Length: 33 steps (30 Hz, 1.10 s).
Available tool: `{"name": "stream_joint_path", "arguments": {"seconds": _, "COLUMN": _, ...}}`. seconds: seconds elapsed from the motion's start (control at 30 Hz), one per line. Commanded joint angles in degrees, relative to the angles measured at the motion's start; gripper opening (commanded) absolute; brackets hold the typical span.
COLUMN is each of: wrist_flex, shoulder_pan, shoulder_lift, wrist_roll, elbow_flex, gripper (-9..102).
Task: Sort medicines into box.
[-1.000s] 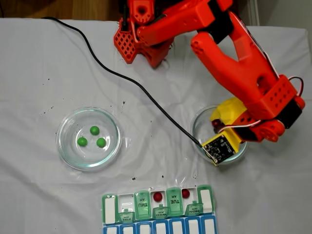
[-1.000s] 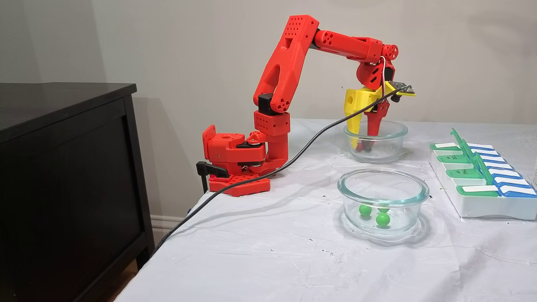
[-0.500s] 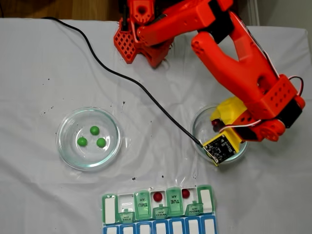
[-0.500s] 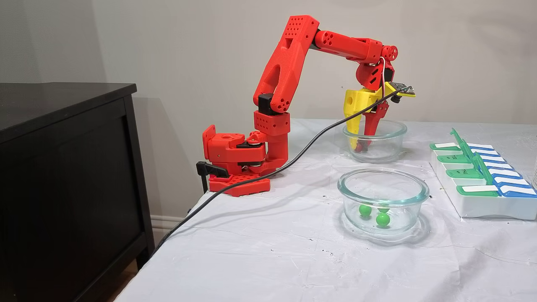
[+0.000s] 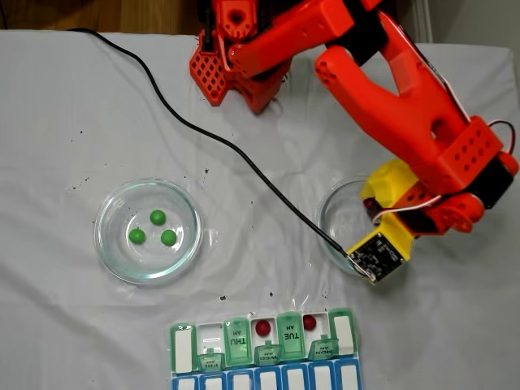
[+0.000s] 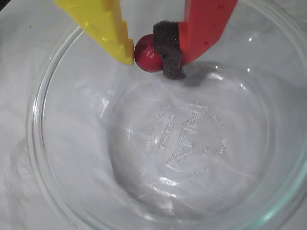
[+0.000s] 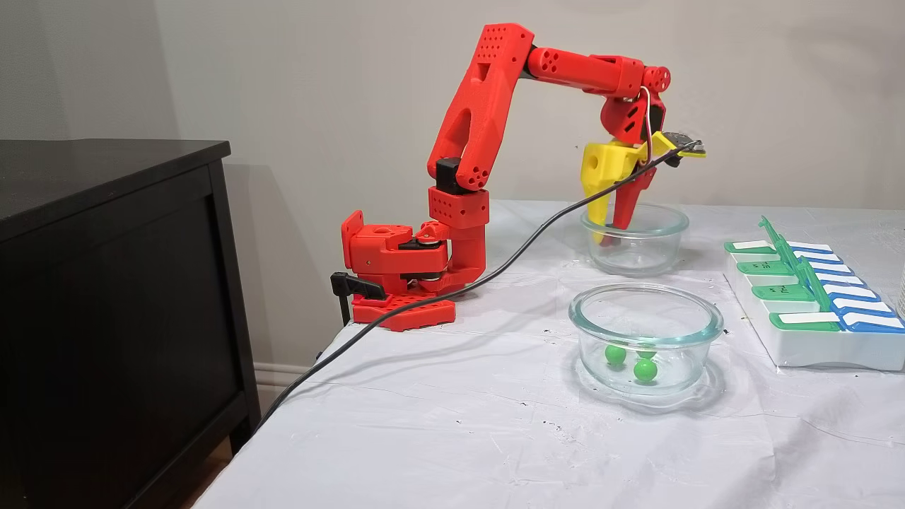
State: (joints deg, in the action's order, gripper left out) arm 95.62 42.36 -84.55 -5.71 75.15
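Here, one dark red ball (image 6: 147, 53) pinched between the yellow finger (image 6: 103, 26) and the foam-padded red finger (image 6: 204, 26) of the gripper (image 6: 149, 56), jaws closed on it, raised above the floor of a clear glass dish (image 6: 43, 158). Same dish (image 5: 331, 221) at the right in a fixed view from above, partly covered by the arm (image 5: 406, 106) and a small circuit board (image 5: 375, 257); the held ball partly hidden there. From the side, in a fixed view, fingertips dipped just inside the dish rim (image 7: 668, 215); ball too small to make out, probably behind the glass.

Further out, a second glass dish (image 5: 110, 244) at the left from above, holding three green balls (image 5: 157, 217) close together; the third only half seen behind the other two in the side view (image 7: 616, 354).

Along the bottom edge from above, the green pill box (image 5: 180, 345), several lids raised, with two more red balls in open compartments: one (image 5: 262, 327) between the THU and TUE lids, one (image 5: 309, 322) just right of TUE. Blue row (image 5: 268, 380) cut off by the frame. Black cable (image 5: 203, 134) across the white cloth (image 5: 65, 106).
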Motion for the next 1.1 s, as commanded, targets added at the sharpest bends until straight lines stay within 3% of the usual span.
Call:
{"name": "stream_joint_path", "arguments": {"seconds": 0.0, "wrist_flex": -1.4, "shoulder_pan": -5.0, "shoulder_lift": -11.4, "wrist_roll": -1.3, "elbow_flex": -9.0, "gripper": 0}}
{"name": "stream_joint_path", "arguments": {"seconds": 0.1, "wrist_flex": -1.4, "shoulder_pan": -8.0, "shoulder_lift": -16.1, "wrist_roll": -1.6, "elbow_flex": -9.8, "gripper": 0}}
{"name": "stream_joint_path", "arguments": {"seconds": 0.27, "wrist_flex": -9.8, "shoulder_pan": -15.2, "shoulder_lift": -31.5, "wrist_roll": -1.4, "elbow_flex": -3.2, "gripper": 0}}
{"name": "stream_joint_path", "arguments": {"seconds": 0.47, "wrist_flex": -6.2, "shoulder_pan": -20.4, "shoulder_lift": -30.2, "wrist_roll": -4.0, "elbow_flex": -4.9, "gripper": 0}}
{"name": "stream_joint_path", "arguments": {"seconds": 0.73, "wrist_flex": -23.3, "shoulder_pan": -32.9, "shoulder_lift": -35.5, "wrist_roll": -6.6, "elbow_flex": 10.3, "gripper": 0}}
{"name": "stream_joint_path", "arguments": {"seconds": 0.87, "wrist_flex": -22.9, "shoulder_pan": -35.9, "shoulder_lift": -35.2, "wrist_roll": -9.8, "elbow_flex": 13.3, "gripper": 0}}
{"name": "stream_joint_path", "arguments": {"seconds": 1.07, "wrist_flex": -30.8, "shoulder_pan": -40.6, "shoulder_lift": -45.8, "wrist_roll": -13.0, "elbow_flex": 25.3, "gripper": 0}}
